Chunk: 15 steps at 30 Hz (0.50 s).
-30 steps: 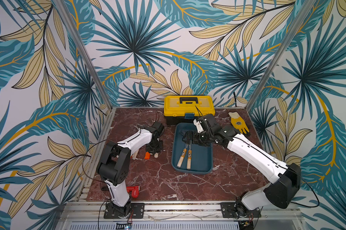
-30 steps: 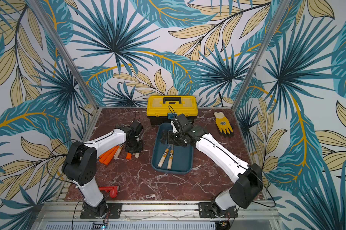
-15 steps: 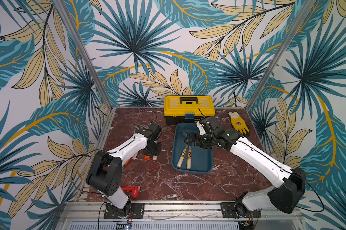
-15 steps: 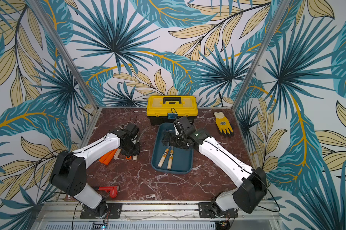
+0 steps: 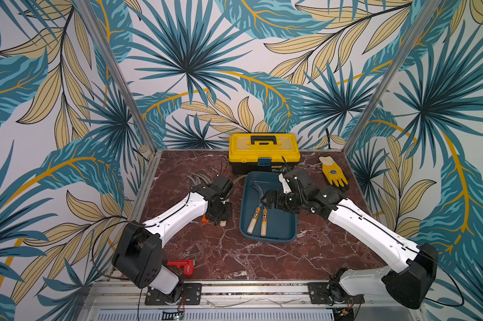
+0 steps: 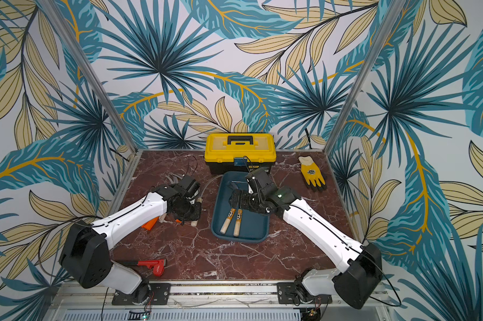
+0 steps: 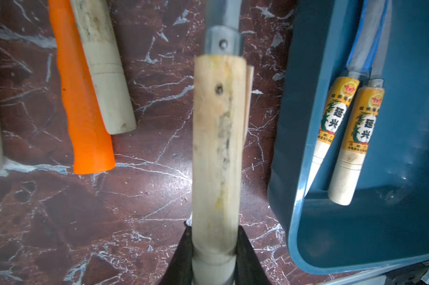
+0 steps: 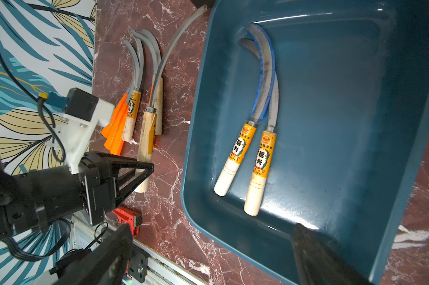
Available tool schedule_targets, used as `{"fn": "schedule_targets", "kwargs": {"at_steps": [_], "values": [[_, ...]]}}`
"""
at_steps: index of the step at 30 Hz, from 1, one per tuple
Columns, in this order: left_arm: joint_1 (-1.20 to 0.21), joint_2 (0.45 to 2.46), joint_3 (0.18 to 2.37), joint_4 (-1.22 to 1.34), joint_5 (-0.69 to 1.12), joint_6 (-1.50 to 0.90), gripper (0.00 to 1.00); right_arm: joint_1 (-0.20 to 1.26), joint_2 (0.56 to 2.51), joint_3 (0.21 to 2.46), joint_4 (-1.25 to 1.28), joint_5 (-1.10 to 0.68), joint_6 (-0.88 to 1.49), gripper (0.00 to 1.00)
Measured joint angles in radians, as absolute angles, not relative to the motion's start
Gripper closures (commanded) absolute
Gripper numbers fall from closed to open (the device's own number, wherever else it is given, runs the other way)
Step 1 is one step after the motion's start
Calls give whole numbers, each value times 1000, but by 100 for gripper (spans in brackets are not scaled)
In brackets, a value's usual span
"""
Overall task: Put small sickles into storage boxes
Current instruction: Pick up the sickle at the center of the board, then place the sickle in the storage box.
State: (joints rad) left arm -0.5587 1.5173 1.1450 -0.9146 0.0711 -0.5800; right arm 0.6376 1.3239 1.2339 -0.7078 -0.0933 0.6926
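The storage box is a dark teal tray at mid-table. Two small sickles with labelled wooden handles lie side by side inside it. My left gripper is left of the tray, shut on the butt of a pale wooden-handled sickle whose grey blade points to the back. Several more sickles, some with an orange handle, lie on the table beside it. My right gripper hangs open over the tray, holding nothing.
A yellow-and-black toolbox stands right behind the tray. A yellow glove lies at the back right. A red clamp-like tool lies near the front left, by the left arm's base. The metal frame rails border the marble table.
The left arm's lower links have swung outward and its gripper has drawn a little toward the front, still shut on the sickle handle. The right arm's elbow has also swung outward and toward the front, and its gripper has moved a little to the right.
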Motion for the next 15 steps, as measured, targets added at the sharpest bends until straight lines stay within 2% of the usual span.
{"fn": "schedule_targets", "kwargs": {"at_steps": [15], "values": [[-673, 1533, 1194, -923, 64, -636, 100, 638, 1236, 1184, -739, -68, 694, 0]]}}
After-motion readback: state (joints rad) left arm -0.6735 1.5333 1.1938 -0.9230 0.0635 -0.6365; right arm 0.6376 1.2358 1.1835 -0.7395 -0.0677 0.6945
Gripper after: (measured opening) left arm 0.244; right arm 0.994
